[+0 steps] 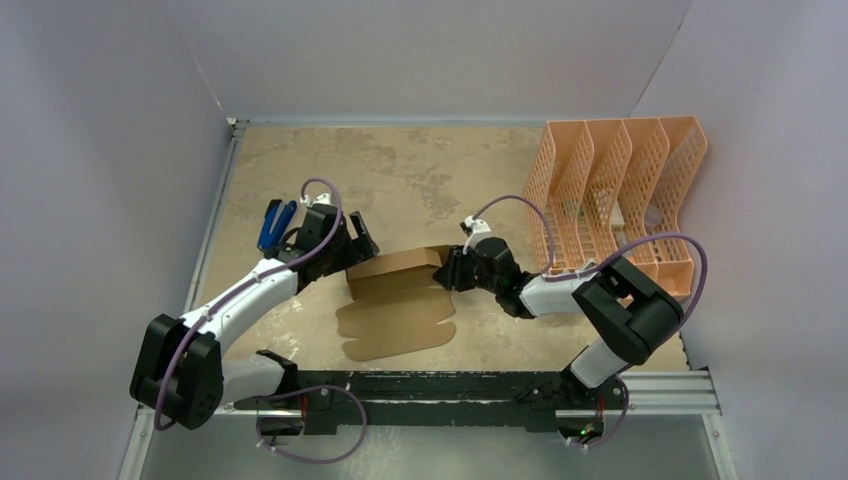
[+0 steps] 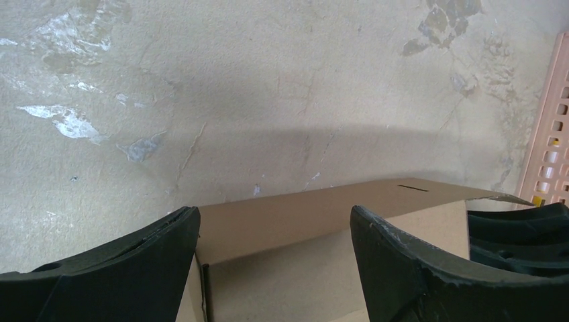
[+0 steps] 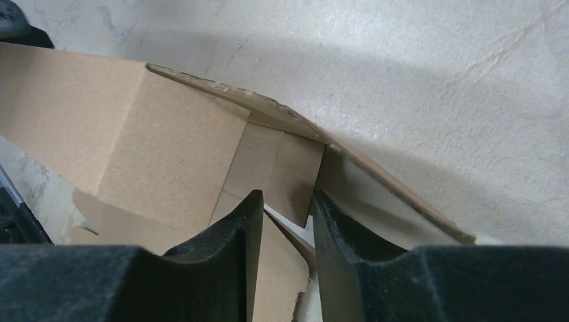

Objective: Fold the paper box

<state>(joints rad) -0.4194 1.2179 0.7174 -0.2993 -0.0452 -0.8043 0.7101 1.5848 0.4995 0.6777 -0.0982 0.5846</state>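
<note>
We see the box (image 1: 400, 305) lying near the middle of the counter (image 1: 400, 170), half folded: its far panel (image 1: 400, 262) stands up, while the near flaps with rounded tabs lie flat toward the arm bases. The left tool (image 1: 358, 240) sits at the panel's left end, jaws spread wide and straddling that corner without closing on it. The right tool (image 1: 447, 268) meets the panel's right end. Its fingers (image 3: 231, 231) stand close together with a narrow gap, a small side flap (image 3: 282, 171) just beyond their tips. We cannot tell whether they pinch cardboard. An orange organizer (image 1: 615, 190) stands at the far right, apart from the box.
</note>
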